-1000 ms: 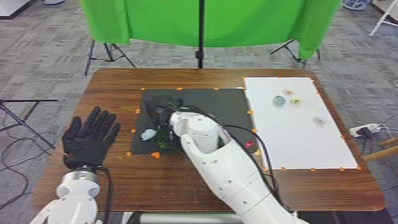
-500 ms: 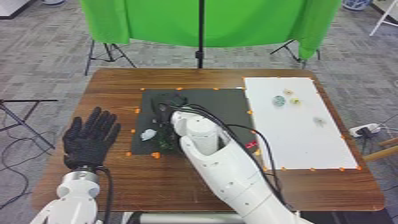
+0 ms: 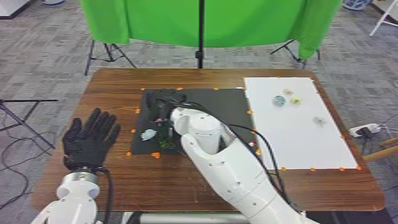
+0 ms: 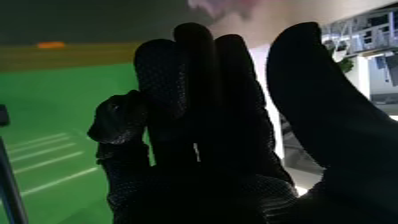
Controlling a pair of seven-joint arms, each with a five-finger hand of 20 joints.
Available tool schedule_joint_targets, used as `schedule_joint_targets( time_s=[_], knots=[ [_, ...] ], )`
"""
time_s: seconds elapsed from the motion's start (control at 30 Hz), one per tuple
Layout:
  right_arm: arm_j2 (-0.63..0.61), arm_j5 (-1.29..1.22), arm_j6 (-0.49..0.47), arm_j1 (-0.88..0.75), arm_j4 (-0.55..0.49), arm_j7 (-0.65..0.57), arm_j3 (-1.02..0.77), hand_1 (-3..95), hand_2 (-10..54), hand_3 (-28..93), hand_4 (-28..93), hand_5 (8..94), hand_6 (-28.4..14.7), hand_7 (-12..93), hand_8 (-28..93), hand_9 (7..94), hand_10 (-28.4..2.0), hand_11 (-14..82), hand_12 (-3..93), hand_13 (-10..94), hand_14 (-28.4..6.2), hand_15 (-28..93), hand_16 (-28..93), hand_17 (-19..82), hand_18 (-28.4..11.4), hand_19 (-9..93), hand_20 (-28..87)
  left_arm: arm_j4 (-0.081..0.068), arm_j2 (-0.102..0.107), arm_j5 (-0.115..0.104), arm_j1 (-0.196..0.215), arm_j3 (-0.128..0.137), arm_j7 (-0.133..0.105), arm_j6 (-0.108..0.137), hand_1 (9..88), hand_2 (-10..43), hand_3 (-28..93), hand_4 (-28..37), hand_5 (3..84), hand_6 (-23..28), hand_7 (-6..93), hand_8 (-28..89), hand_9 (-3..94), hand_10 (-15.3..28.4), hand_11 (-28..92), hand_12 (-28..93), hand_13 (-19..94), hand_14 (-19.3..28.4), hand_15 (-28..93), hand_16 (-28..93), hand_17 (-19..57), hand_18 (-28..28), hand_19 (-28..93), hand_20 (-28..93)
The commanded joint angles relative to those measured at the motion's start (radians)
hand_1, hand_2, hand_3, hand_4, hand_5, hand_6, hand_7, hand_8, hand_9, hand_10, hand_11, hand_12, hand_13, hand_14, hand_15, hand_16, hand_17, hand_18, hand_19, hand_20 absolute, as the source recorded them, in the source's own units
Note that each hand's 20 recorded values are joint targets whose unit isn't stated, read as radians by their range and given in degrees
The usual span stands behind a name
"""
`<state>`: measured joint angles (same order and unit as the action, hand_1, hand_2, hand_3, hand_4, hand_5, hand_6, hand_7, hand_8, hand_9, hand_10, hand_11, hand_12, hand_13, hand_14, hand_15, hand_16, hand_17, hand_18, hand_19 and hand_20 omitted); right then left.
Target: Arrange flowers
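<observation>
While the left hand [image 3: 87, 135] is held spread and empty above the table [image 3: 120, 187], a pale, bluish-white flower [image 3: 148, 134] rests to its right on the dark mat [image 3: 229, 102], beside dark green foliage [image 3: 166, 143]. Over the mat, the right hand [image 3: 163, 101] is mostly open, thumb well apart, one outer finger bent; I cannot tell whether it touches anything. Farther right, small teal [image 3: 279, 101] and yellow-green blooms [image 3: 296, 101] dot the white sheet [image 3: 298, 145].

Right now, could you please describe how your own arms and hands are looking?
Both arms are white with smooth rounded shells and dark cables along them. The left robot hand and the right robot hand wear black fabric gloves with a textured surface.
</observation>
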<state>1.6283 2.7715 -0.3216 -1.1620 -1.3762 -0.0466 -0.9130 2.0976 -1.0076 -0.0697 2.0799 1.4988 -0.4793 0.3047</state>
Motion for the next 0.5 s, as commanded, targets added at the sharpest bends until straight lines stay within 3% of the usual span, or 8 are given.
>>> schedule_joint_targets(
  time_s=[0.03, 0.2, 0.3, 0.4, 0.43, 0.5],
  knots=[
    [-0.081, -0.091, -0.036, -0.007, -0.131, -0.114, 0.04, 40.0, -9.5, 81, -28, 57.3, -3.4, 18, -14, 56.2, -17.1, 26.5, 18.8, 54, -14.9, 74, 26, 30, -24.5, 91, 54, 0.001, -0.033, 0.001, 0.038, 0.018, 0.02, 0.011, 27.4, 16.0, 76, -28.3, 47.5, 10.8, 13.0, -10, 41.6, 16.3, 26, 9, 30, 16.2, 42, -10, -8.6, 14.2, 39, 12],
    [-0.157, -0.168, -0.139, -0.051, -0.277, -0.217, 0.049, 37.0, -9.5, 81, -28, 58.3, -5.4, 17, -13, 55.3, -19.5, 28.2, 19.3, 53, -17.1, 76, 24, 30, -24.6, 92, 53, 0.008, -0.048, -0.001, 0.067, 0.042, 0.025, 0.023, 27.5, 16.0, 76, -28.3, 47.6, 10.8, 13.1, -10, 41.6, 16.4, 26, 9, 30, 16.2, 42, -10, -8.6, 14.2, 39, 12],
    [-0.178, -0.241, -0.219, -0.062, -0.325, -0.274, 0.046, 33.9, -4.0, 80, -26, 61.4, -6.6, 15, -11, 57.9, -21.2, 34.2, 21.7, 54, -18.4, 79, 25, 31, -25.1, 93, 54, 0.004, -0.055, 0.001, 0.066, 0.049, 0.036, 0.029, 27.5, 16.1, 76, -28.3, 47.6, 10.8, 13.0, -10, 41.6, 16.3, 26, 9, 30, 16.2, 42, -10, -8.5, 14.1, 39, 12],
    [-0.172, -0.287, -0.33, -0.057, -0.337, -0.298, 0.038, 32.3, 0.9, 79, -24, 63.5, -7.1, 13, -11, 61.6, -21.8, 43.1, 25.4, 58, -19.2, 82, 28, 33, -26.1, 93, 56, -0.009, -0.06, 0.004, 0.047, 0.055, 0.051, 0.038, 27.4, 16.4, 76, -28.3, 47.7, 10.8, 13.0, -10, 41.7, 16.4, 26, 9, 30, 16.3, 42, -10, -8.5, 14.2, 39, 12],
    [-0.172, -0.294, -0.369, -0.065, -0.352, -0.301, 0.036, 32.1, 2.1, 79, -24, 63.8, -7.1, 12, -11, 62.3, -21.9, 44.8, 26.2, 59, -19.3, 82, 29, 34, -26.5, 93, 57, 0.001, -0.056, 0.003, 0.058, 0.056, 0.046, 0.041, 27.3, 16.4, 76, -28.3, 47.7, 10.9, 13.1, -10, 41.6, 16.4, 26, 9, 30, 16.3, 42, -10, -8.5, 14.2, 39, 12],
    [-0.172, -0.298, -0.398, -0.064, -0.355, -0.301, 0.039, 32.6, 4.2, 79, -22, 64.2, -7.0, 11, -11, 63.3, -22.1, 48.2, 28.2, 60, -19.7, 83, 31, 35, -27.0, 93, 60, -0.003, -0.057, 0.004, 0.052, 0.053, 0.048, 0.037, 27.3, 16.5, 76, -28.3, 47.7, 10.9, 13.1, -10, 41.7, 16.4, 26, 9, 30, 16.3, 42, -10, -8.5, 14.3, 39, 12]
  ],
)
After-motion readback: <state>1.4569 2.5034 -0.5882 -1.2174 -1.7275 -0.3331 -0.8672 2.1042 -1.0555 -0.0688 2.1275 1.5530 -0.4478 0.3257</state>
